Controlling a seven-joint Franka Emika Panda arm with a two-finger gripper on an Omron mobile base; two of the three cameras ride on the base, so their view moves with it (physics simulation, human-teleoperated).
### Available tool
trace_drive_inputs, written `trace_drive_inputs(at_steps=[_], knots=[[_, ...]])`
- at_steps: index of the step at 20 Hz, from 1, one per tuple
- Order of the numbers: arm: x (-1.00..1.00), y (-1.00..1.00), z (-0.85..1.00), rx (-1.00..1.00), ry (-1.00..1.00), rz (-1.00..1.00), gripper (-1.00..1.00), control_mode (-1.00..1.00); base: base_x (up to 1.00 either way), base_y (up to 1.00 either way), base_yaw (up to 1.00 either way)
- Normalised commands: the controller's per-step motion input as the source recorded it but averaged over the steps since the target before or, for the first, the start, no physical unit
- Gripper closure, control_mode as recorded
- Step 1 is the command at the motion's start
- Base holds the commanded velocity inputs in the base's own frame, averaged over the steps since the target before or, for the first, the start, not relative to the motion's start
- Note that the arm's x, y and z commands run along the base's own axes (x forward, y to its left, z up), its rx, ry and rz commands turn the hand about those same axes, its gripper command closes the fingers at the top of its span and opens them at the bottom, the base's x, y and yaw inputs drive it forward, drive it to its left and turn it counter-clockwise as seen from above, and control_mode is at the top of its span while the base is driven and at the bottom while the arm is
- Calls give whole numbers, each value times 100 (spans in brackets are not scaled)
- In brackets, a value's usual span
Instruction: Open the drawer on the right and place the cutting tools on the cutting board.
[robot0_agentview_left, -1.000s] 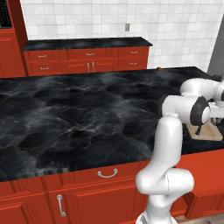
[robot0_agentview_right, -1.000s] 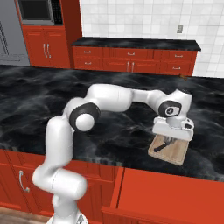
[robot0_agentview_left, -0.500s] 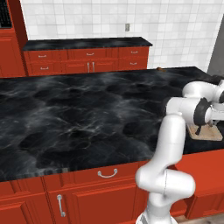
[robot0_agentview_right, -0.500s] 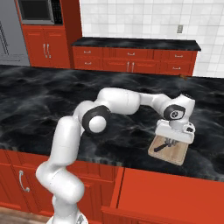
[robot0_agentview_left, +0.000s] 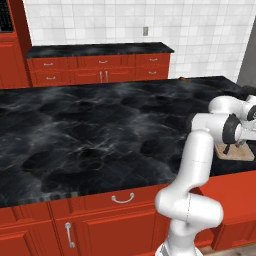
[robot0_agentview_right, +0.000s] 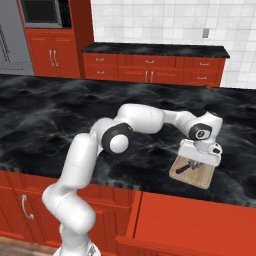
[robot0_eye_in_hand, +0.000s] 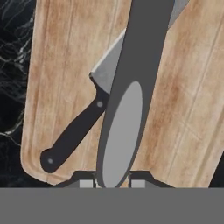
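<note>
The gripper (robot0_eye_in_hand: 112, 183) hangs low over the board (robot0_agentview_right: 193, 173) at the bench's (robot0_agentview_right: 60, 115) near right edge, jaws pinching a dark tool (robot0_eye_in_hand: 127, 100) with a grey oval face; its far end is cut off. Beneath it on the board lies the knife (robot0_eye_in_hand: 76, 131), its blade mostly hidden by the tool. In the base views the hand hides most of both.

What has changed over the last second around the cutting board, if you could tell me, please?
The arm has swung a little further right and stretched out, carrying the gripper from the cutting board's far part towards its middle. The gripper stays shut on a dark-handled tool, held low over the board. Nothing was picked up or let go. The knife still lies flat on the board, and the board has not shifted.
</note>
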Motion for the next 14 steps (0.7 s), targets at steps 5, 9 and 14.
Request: trace_drive_inputs(at_steps=[5,9,14], knots=[[0,0,-1,0,0,0,-100,-100,0,0,0],[0,-2,0,0,0,0,-100,-100,0,0,0],[-15,0,16,0,-4,0,-100,-100,0,0,0]])
